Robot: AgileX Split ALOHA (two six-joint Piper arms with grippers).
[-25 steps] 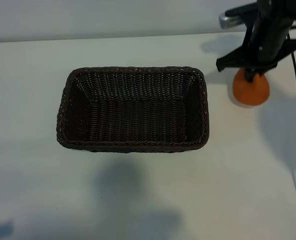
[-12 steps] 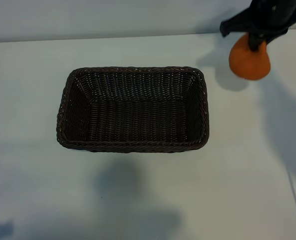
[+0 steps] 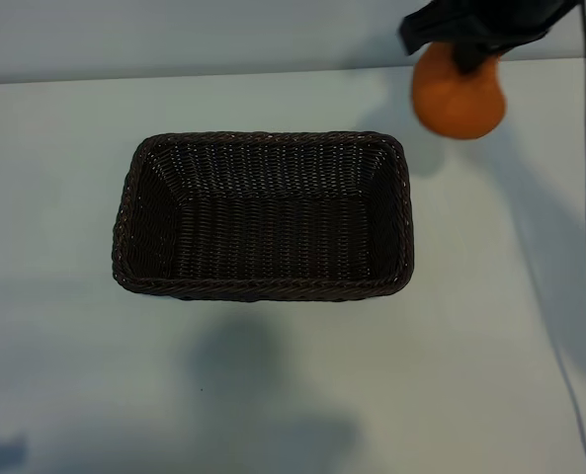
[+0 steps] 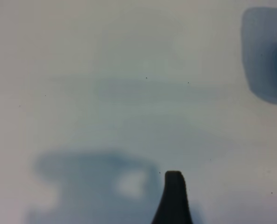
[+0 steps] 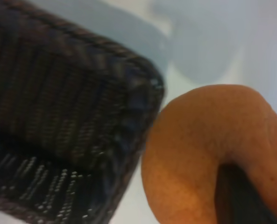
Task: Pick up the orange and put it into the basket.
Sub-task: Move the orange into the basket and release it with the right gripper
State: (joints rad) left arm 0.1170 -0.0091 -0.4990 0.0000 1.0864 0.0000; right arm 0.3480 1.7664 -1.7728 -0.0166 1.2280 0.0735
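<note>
The right gripper (image 3: 475,51) has its jaws clamped on the orange (image 3: 458,99), hanging clear of the worktop just off the basket (image 3: 263,143) — its far right corner — so the drop lies leftward and nearer.

the orange (image 3: 458,100) hangs off the table (image 3: 273,395), beyond the basket's (image 3: 263,287) far right corner.

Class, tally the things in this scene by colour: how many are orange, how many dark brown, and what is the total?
Orange: 1, the orange
Dark brown: 1, the basket
Total: 2
</note>
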